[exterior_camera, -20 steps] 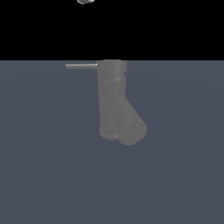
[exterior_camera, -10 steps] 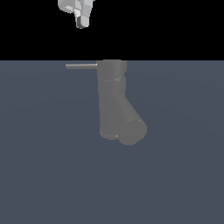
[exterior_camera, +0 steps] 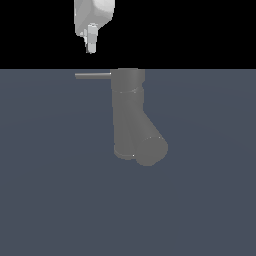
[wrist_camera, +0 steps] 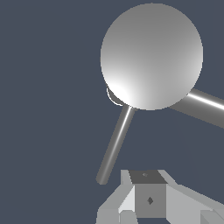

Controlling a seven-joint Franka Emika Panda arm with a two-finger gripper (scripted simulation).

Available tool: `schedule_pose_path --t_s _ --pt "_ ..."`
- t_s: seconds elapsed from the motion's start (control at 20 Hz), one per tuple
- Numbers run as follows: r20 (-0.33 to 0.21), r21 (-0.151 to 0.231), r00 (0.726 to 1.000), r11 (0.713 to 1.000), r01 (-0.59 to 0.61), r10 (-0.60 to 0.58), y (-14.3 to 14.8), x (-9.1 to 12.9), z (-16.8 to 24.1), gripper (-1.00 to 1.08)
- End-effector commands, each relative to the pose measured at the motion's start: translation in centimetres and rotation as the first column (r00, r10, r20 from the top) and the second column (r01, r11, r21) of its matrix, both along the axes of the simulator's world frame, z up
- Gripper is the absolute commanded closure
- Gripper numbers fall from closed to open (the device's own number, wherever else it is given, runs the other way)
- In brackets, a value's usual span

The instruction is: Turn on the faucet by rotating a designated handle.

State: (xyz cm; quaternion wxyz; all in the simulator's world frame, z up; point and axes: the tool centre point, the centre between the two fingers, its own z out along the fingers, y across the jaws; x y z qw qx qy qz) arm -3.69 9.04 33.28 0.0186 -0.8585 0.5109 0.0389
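Note:
The dull grey faucet [exterior_camera: 131, 112] stands upright in the middle of the exterior view, its thick spout [exterior_camera: 150, 147] slanting down toward that view's right. Its handle [exterior_camera: 93, 75], a thin light-grey rod, sticks out level from the top toward the view's left. My white gripper [exterior_camera: 91, 46] hangs above the handle's outer half, clear of it, with its fingers together and nothing between them. The wrist view looks down on the faucet's round top [wrist_camera: 151, 57], the handle [wrist_camera: 114, 146] and my gripper [wrist_camera: 148, 192] beside the rod's free end.
A flat dark blue-grey floor [exterior_camera: 55, 190] spreads all around the faucet. Behind it the background is black. Nothing else stands in view.
My gripper has come down from the top edge of the exterior view and now hangs closer above the handle. The faucet and handle have not moved.

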Motion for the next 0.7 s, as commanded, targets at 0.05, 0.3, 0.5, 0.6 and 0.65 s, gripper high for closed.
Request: schedule_pose_path --t_s 0.05,0.3,0.5,0.6,0.65 --pt "0.004 -0.016 0.997 0.996 0.082 -0.082 0.8 1.3 -1.3 1.08" --pt "0.015 -0.039 0.982 0.981 0.191 -0.19 2.0 3.1 -3.2 1.08" --pt "0.027 -0.054 0.966 0.965 0.258 -0.257 2.7 4.1 -4.4 1.08" --pt "0.032 -0.059 0.959 0.957 0.284 -0.283 3.0 4.5 -4.9 1.08" --pt "0.035 -0.061 0.955 0.953 0.295 -0.294 3.1 4.7 -5.2 1.08"
